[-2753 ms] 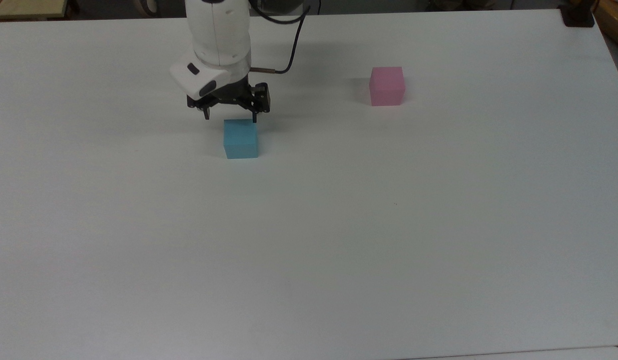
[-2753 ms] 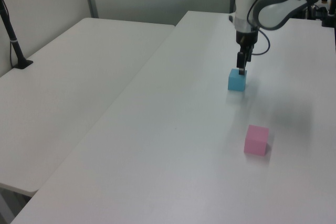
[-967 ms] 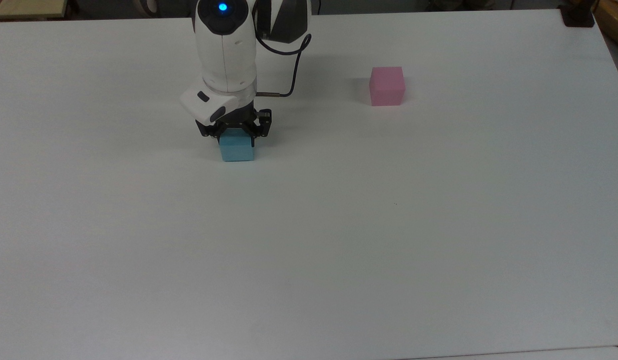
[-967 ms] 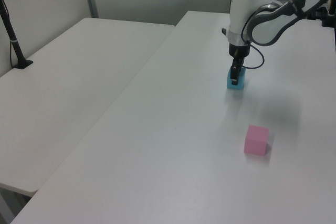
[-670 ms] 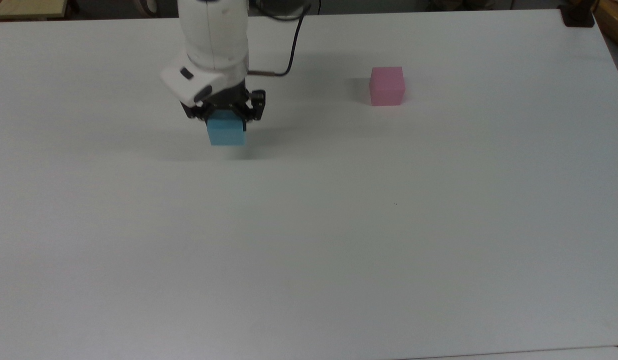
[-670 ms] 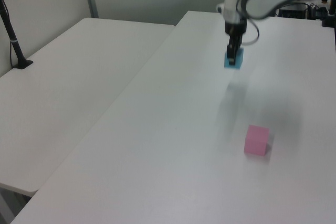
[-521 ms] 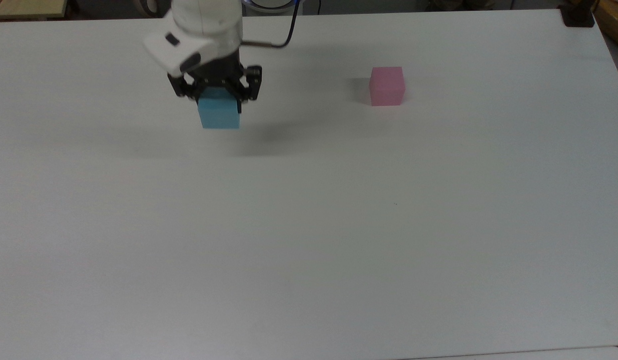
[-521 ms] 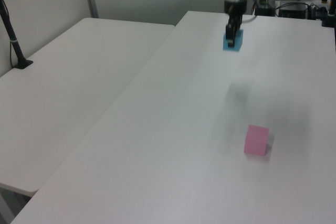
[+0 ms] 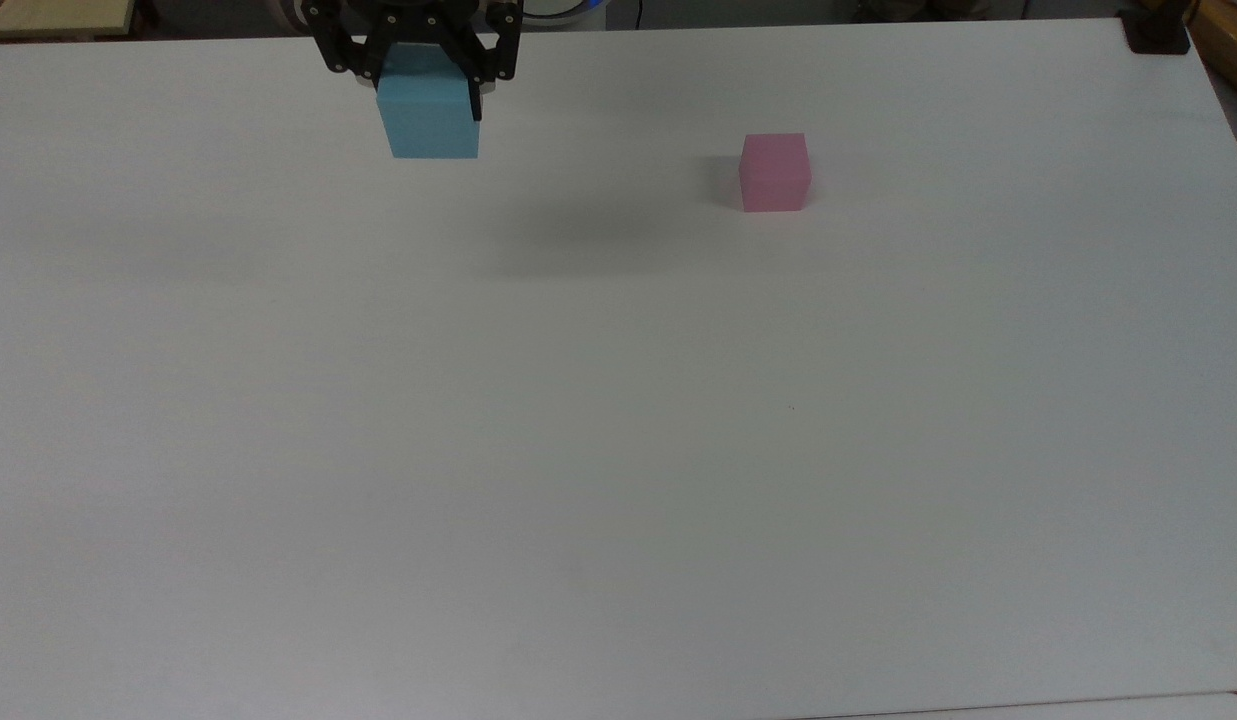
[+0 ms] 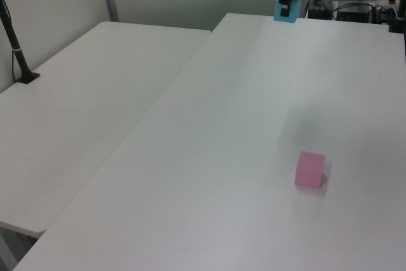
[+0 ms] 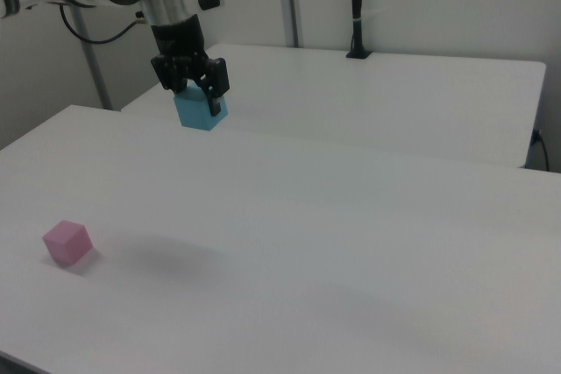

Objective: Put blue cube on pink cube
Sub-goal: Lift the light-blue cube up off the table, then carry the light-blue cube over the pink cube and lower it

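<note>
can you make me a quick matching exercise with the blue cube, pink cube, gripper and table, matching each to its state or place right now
Things:
1. blue cube
2. pink cube
3. gripper
4. table

States or places:
A. closed around a cube
B. resting alone on the table
C. white surface under both cubes
D. held in the air, off the table

Pairs: 1-D, 2-B, 3-A, 4-C
</note>
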`<state>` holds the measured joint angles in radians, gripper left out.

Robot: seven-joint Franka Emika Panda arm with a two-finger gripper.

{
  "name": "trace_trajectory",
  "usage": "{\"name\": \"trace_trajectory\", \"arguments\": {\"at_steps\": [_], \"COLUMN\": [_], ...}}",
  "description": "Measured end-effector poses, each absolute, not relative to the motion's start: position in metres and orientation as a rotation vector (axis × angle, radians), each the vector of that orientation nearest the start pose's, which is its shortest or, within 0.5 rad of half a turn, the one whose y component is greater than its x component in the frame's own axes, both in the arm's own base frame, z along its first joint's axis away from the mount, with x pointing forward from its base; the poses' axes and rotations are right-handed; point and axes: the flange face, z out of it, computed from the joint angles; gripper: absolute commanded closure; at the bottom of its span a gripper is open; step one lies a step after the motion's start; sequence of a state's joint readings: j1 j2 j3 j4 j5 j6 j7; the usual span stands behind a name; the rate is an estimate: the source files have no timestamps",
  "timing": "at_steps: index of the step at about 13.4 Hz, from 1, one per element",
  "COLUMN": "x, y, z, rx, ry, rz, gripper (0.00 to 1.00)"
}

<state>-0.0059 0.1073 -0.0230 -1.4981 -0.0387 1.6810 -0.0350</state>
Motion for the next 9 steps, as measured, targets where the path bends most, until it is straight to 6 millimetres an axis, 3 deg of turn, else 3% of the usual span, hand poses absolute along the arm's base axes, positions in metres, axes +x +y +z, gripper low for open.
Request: {"name": "trace_trajectory", "arguments": {"at_steps": [2, 4, 6, 9], "x": [0.598, 0.597, 0.592, 0.571], "y": [-0.01, 0.019, 0.067, 0.165], "z": [0.607, 0.61, 0.615, 0.616], "rx": [-3.163, -3.14, -3.128, -3.112], "ry": [-0.035, -0.079, -0.092, -0.111], "rz": [-0.118, -0.125, -0.137, -0.132], "gripper": [0.66, 0.66, 0.66, 0.66]}}
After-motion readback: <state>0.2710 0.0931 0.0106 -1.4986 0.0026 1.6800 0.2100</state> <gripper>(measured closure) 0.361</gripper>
